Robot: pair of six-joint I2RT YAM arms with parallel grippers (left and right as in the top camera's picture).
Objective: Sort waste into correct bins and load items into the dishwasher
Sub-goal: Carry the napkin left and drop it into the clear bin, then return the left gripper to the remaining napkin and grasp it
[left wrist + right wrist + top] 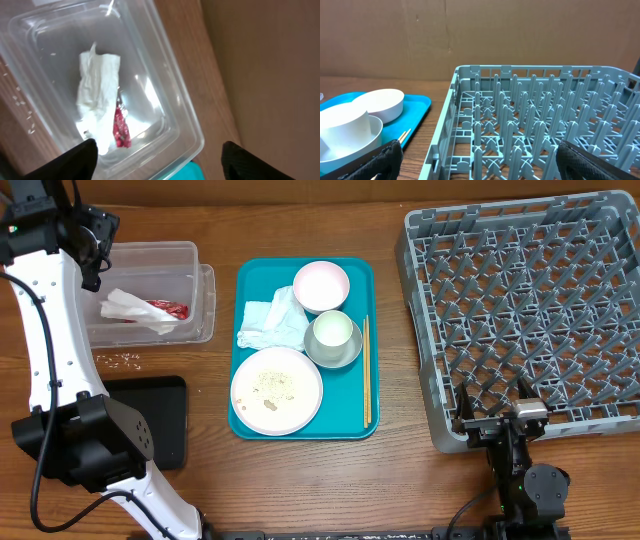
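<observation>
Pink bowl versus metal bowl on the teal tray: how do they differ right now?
The pink bowl is pale pink-white and empty; the metal bowl is grey and has the white cup sitting in it. The pink bowl sits at the far edge of the teal tray; the metal bowl sits nearer the middle, next to the chopsticks. Both are round, upright and on the tray.

Napkin [138,310] in tub [192,280], left of serving tray [350,395] (plate [276,390], chopsticks [366,370] on it); rack [520,310] to its right; flat tray [165,415] before tub.
</observation>
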